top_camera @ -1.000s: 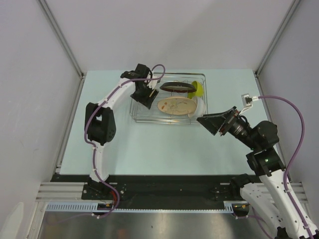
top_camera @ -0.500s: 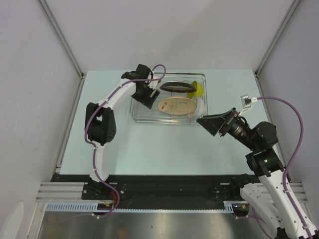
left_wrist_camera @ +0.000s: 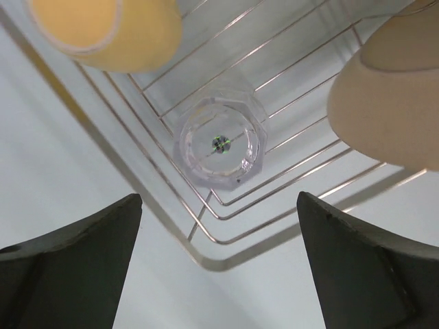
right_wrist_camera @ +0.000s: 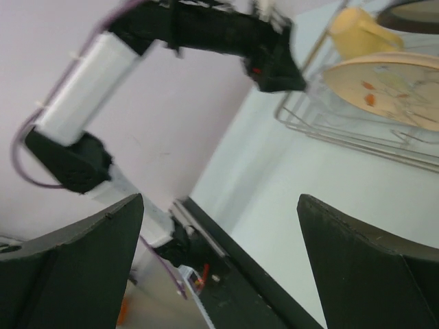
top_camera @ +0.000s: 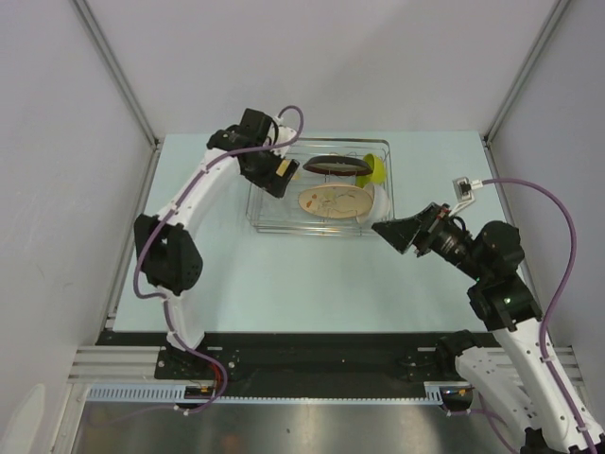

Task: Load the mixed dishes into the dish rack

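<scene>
Hovering over the left end of the dish rack (top_camera: 284,228), the left gripper (left_wrist_camera: 218,205) points down w/ fingers (left_wrist_camera: 75,267) spread wide and nothing btwn them. Directly under it, per the wrist cam, the small clear glass (left_wrist_camera: 221,142) stands inside the rack, tucked into a corner of the wire base, clear of both fingers. The cream-yellow mug (left_wrist_camera: 110,31) sits in the rack just beside the glass, further along the same side wall. The edge of the beige patterned plate (top_camera: 336,201) shows on the glass's other side, near but apart.

Top cam: the plate leans tilted across the rack's middle, patterned face up. The dark red-brown round dish (top_camera: 337,165) is behind it, toward the rack's back wall, also tilted. The small lime-green bowl (top_camera: 375,168) is at the rack's back right corner, just beside the dark dish. The white bowl (top_camera: 380,201) stands on edge along the rack's right wall, in front of the green bowl & close against the plate's right rim; contact can't be told.

The right gripper (right_wrist_camera: 218,205) is outside the rack, just off its front right corner, over the table (top_camera: 284,274), aimed left along the rack's front. Its fingers are wide apart too, holding nothing. Its cam sees a rack corner, plate, mug & the left arm (top_camera: 194,189) above the rack.
</scene>
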Motion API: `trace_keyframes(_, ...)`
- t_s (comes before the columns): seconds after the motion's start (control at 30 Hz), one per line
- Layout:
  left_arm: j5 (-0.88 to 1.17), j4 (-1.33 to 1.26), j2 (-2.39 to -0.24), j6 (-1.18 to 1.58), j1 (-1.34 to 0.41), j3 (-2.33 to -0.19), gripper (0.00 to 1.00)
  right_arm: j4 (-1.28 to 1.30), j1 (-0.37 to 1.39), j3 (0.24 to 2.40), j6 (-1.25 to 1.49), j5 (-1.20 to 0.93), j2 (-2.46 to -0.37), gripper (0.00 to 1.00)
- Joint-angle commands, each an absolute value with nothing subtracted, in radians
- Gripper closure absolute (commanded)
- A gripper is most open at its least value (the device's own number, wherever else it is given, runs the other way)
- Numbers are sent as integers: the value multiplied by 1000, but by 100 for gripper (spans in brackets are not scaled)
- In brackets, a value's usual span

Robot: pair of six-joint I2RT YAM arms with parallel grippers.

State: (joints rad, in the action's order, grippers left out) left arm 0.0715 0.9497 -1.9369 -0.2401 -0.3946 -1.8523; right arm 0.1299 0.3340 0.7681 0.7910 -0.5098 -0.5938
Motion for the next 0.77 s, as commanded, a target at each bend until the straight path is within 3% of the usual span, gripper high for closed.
trace_keyframes(0.0,66,1005,-1748,-233,-403,-1991,0,357,330,975,628,-362,-679,0)
trace_keyframes(0.13,51,1077,-1613,-210,-405,-2065,0,608,359,1174,508,-137,-845,0)
trace_keyframes(0.27,9,1031,-1398,-192,-405,-1856,0,690,442,1247,433,26,-914,0)
trace_keyframes(0.47,67,931,-1102,-163,-397,-1498,0,632,551,1169,439,47,-907,0)
trace_keyframes(0.73,97,930,-1048,-132,-351,-1462,0,705,635,1258,405,100,-960,0)
